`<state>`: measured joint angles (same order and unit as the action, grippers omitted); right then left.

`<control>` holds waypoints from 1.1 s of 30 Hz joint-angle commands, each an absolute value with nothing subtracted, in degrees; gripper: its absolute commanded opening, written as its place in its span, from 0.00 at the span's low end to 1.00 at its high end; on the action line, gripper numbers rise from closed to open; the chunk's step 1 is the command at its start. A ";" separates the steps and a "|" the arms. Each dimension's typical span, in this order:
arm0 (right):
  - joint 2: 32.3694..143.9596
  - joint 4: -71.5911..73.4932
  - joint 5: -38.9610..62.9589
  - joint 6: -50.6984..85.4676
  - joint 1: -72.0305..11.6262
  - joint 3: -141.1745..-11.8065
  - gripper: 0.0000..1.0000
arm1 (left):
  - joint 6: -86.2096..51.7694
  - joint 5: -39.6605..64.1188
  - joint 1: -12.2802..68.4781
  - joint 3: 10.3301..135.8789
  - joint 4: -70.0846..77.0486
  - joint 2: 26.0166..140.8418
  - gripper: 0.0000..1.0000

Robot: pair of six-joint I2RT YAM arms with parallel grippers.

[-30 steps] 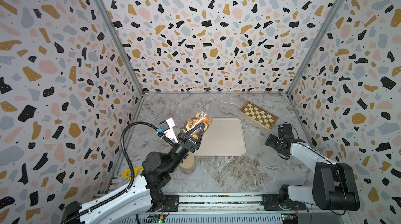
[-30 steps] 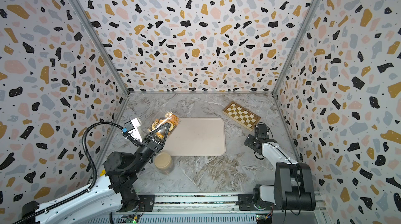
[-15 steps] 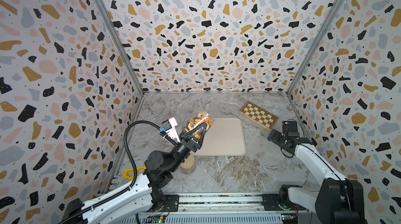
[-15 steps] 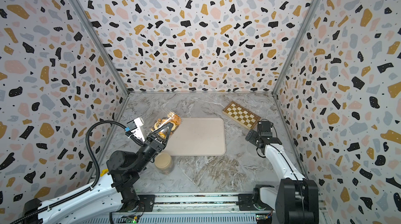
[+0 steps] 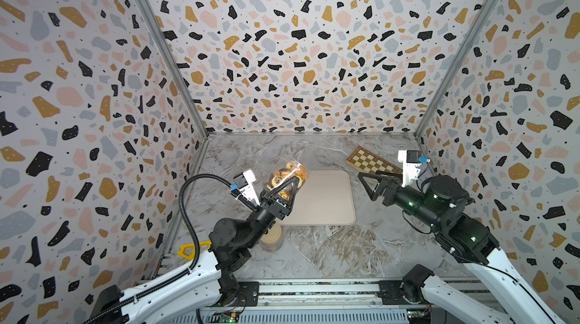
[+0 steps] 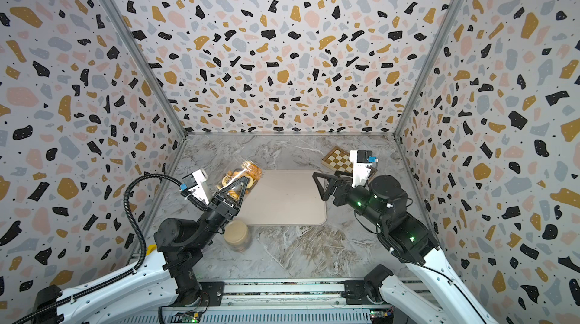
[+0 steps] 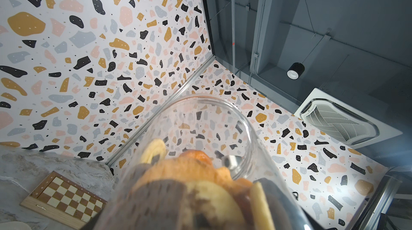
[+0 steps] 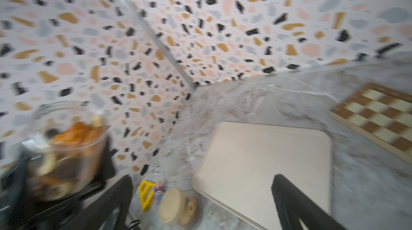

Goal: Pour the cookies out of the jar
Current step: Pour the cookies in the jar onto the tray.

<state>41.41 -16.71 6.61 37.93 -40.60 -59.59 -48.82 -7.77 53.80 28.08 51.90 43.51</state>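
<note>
In both top views my left gripper [image 5: 282,186] [image 6: 233,186] is shut on a clear jar [image 5: 287,175] [image 6: 241,175], held off the table and tilted at the left edge of a beige tray [image 5: 323,200] [image 6: 282,200]. Golden and dark cookies [image 5: 284,176] [image 7: 189,184] lie inside the jar [image 7: 200,128], whose open mouth faces the back wall corner. My right gripper [image 5: 365,181] [image 6: 317,178] [image 8: 204,195] hangs open and empty above the tray's right edge, pointing at the jar [image 8: 66,151].
Another clear jar, with a round beige lid [image 5: 271,237] [image 8: 176,206] on, stands on the marble floor near the tray's front left corner. At the back right is a chessboard [image 5: 372,164] [image 7: 64,197]. A yellow piece [image 5: 188,248] [image 8: 146,195] sits by the left wall.
My right arm has lifted and swung left toward the tray, and its jaws have opened wider. The left gripper and jar have barely moved.
</note>
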 commanded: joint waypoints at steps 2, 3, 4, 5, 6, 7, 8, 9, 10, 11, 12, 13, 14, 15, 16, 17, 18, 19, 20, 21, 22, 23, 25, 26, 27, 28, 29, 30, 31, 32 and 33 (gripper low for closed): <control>44.04 -7.63 7.65 41.06 -50.33 -63.25 1.00 | -48.84 -6.56 53.77 28.96 60.48 43.68 0.00; 45.18 -7.27 7.08 41.42 -52.25 -64.29 1.00 | -49.03 -6.66 53.73 28.84 61.08 43.89 0.00; 46.28 -6.58 6.41 41.65 -54.31 -65.23 1.00 | -49.13 -6.60 53.71 28.54 62.03 44.14 0.00; 47.17 -5.42 5.59 41.54 -56.54 -65.94 1.00 | -49.21 -6.67 53.72 28.48 62.84 44.40 0.00; 47.88 -4.47 4.44 41.33 -58.49 -66.39 1.00 | -49.43 -6.55 53.73 28.47 63.43 44.67 0.00; 48.74 -3.60 2.85 41.23 -60.35 -66.86 1.00 | -49.48 -6.36 53.77 28.41 63.91 44.95 0.00; 49.69 -2.70 2.22 41.01 -61.72 -67.49 1.00 | -49.31 -6.10 53.75 28.62 63.98 45.28 0.00; 50.70 -2.39 2.15 41.03 -62.16 -68.45 1.00 | -49.01 -5.60 53.73 28.88 63.76 45.48 0.00; 51.91 -2.51 1.98 41.24 -62.49 -69.76 1.00 | -48.72 -5.15 53.79 29.21 63.30 45.66 0.00; 53.05 -2.49 1.57 41.91 -62.52 -70.87 1.00 | -48.53 -4.89 53.74 29.39 63.04 45.83 0.00; 54.13 -2.93 0.64 42.68 -62.52 -71.99 1.00 | -48.54 -4.84 53.71 29.39 63.06 45.91 0.00; 55.46 -4.10 -0.62 44.10 -62.50 -73.66 1.00 | -48.60 -4.67 53.76 29.31 63.44 46.05 0.00; 56.67 -5.51 -2.10 45.61 -62.56 -74.94 1.00 | -48.52 -4.40 53.76 29.16 64.02 46.14 0.00; 57.98 -7.29 -3.46 47.49 -62.53 -76.42 1.00 | -48.43 -4.32 53.73 29.10 64.56 46.19 0.00; 59.28 -8.13 -4.37 49.39 -62.53 -77.18 1.00 | -48.27 -4.16 53.77 29.01 65.13 46.36 0.00; 60.55 -8.29 -4.47 50.94 -62.56 -77.77 1.00 | -47.75 -3.71 53.78 28.96 65.82 46.45 0.00; 61.78 -8.76 -4.25 52.24 -62.53 -78.62 1.00 | -47.05 -3.18 53.77 28.86 66.37 46.54 0.00; 63.13 -9.30 -3.70 53.18 -62.51 -79.90 1.00 | -45.91 -2.20 53.79 28.95 66.70 46.58 0.00; 64.75 -11.29 -3.60 54.04 -62.50 -81.94 1.00 | -44.83 -1.11 53.75 29.09 66.71 46.58 0.00; 66.30 -14.18 -4.15 55.16 -62.51 -84.46 0.99 | -44.09 -0.27 53.71 29.26 66.47 46.58 0.00; 67.68 -16.75 -4.15 55.55 -62.58 -86.80 0.99 | -43.40 0.50 53.77 29.35 66.28 46.58 0.00; 68.79 -19.28 -4.45 56.03 -62.65 -88.65 0.99 | -42.64 1.06 53.78 29.29 66.19 46.58 0.00; 69.39 -21.00 -4.46 56.93 -62.93 -89.64 0.99 | -41.85 0.91 53.78 28.94 66.27 46.58 0.00; 69.22 -21.49 -4.56 57.66 -63.10 -89.32 0.99 | -41.33 0.90 53.77 28.91 66.35 46.58 0.00; 69.01 -22.08 -4.57 58.53 -63.11 -88.94 0.99 | -40.75 1.10 53.78 28.92 66.36 46.64 0.00; 68.86 -22.48 -4.42 59.24 -63.12 -88.60 0.99 | -40.32 1.34 53.74 29.00 66.49 46.84 0.00; 68.86 -23.28 -4.48 59.90 -63.17 -88.46 0.99 | -40.05 1.64 53.77 29.13 66.61 47.05 0.00; 68.99 -23.68 -4.22 60.13 -63.21 -88.21 0.99 | -39.88 2.05 53.78 29.33 66.79 47.32 0.00; 69.04 -23.41 -3.54 60.22 -63.26 -87.91 0.99 | -39.60 2.41 53.78 29.57 66.92 47.56 0.00; 69.08 -22.95 -2.95 60.32 -63.28 -87.58 0.99 | -39.45 2.69 53.77 29.68 67.12 47.86 0.00; 69.24 -22.56 -2.53 60.23 -63.43 -87.49 0.99 | -39.42 2.81 53.78 29.83 67.15 48.14 0.00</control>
